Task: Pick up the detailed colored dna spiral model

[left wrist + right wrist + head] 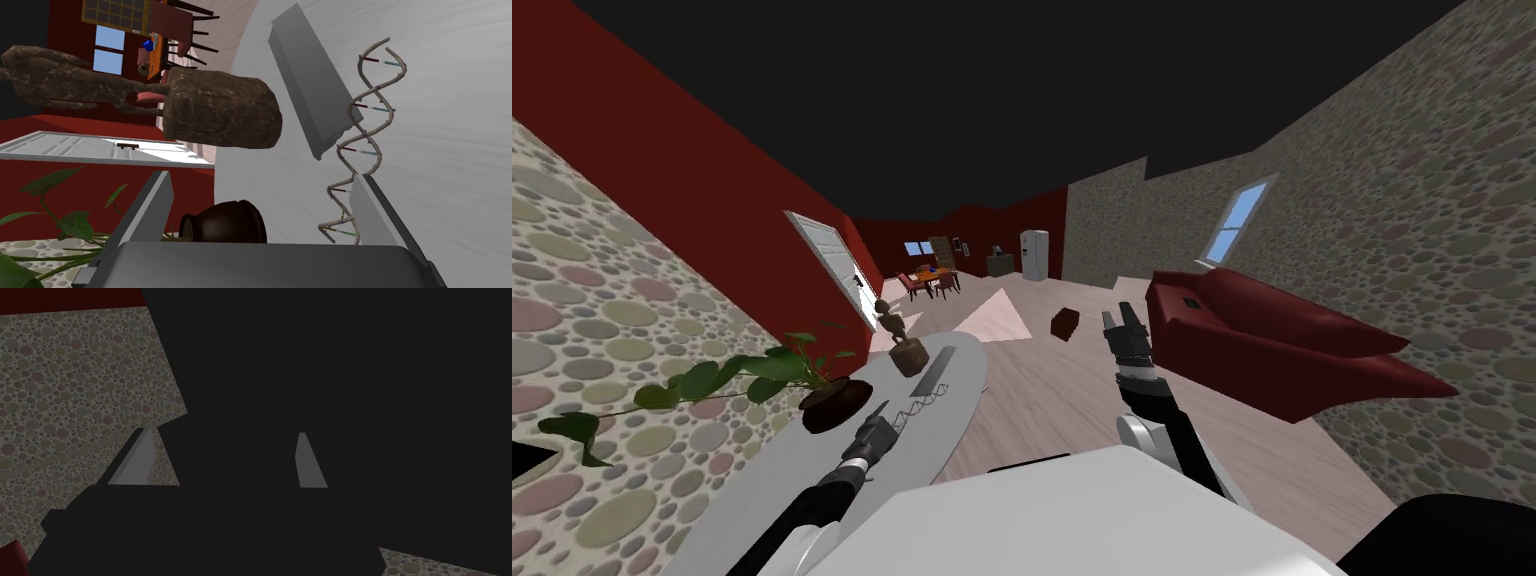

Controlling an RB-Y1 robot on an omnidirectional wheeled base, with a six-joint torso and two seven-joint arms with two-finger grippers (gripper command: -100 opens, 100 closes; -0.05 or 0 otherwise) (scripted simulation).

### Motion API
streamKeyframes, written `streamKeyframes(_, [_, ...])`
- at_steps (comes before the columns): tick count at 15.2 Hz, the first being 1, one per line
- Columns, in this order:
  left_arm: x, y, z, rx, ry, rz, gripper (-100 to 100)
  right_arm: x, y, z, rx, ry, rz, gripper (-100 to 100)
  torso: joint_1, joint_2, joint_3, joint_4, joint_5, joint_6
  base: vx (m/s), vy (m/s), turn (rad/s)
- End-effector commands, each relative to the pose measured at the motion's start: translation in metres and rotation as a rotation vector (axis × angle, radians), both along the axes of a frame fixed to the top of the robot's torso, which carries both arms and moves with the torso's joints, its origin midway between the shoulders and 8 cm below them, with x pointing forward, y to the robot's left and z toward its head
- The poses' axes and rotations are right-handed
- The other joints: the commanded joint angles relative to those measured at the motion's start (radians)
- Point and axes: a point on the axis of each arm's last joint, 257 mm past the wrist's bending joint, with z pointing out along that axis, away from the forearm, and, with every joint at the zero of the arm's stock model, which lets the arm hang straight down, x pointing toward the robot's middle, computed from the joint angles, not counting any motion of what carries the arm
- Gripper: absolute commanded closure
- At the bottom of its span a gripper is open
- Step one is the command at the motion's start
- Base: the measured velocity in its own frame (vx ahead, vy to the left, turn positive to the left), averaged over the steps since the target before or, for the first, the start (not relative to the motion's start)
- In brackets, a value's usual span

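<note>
On the white table (957,365) the helix (365,133) lies flat, just beside a grey slab (307,90), and is not yet lifted. The left gripper (263,176) hovers low at the helix's near end, its fingers spread wide and holding nothing. One finger (367,210) overlaps that end, while most of the helix runs on beyond its tip, outside the gap.

By my reckoning the reach is nearly done. Lining the gap over the strands, closing and lifting are all left. The right gripper (1123,322) hangs in the air well away from the table, its fingers also wide and empty.

A brown statue (220,107) and a dark pot (227,227) with a plant (52,181) stand past the other finger, apart from the helix. The overlapping finger hides the helix's last turn, so I cannot tell whether blade and strand touch. The gripper's body cuts off the pot, and what the slab is I cannot make out.
</note>
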Motion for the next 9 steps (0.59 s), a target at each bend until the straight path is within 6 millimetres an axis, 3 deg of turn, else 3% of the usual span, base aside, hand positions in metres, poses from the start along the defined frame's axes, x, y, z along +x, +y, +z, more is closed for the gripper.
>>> streamKeyframes(1, [-0.013,0.018,-0.023,-0.058,0.071,0.046,-100,0.000,0.000,0.000,0.000,0.000,0.000,0,0.000,0.000,0.000,0.000,0.000,0.000,-0.014,0.011,-0.441])
streamKeyframes(9, [-0.045,0.050,-0.065,-0.189,0.189,0.159,-100,0.000,0.000,0.000,0.000,0.000,0.000,0,0.000,0.000,0.000,0.000,0.000,-0.001,-0.009,0.013,-0.164])
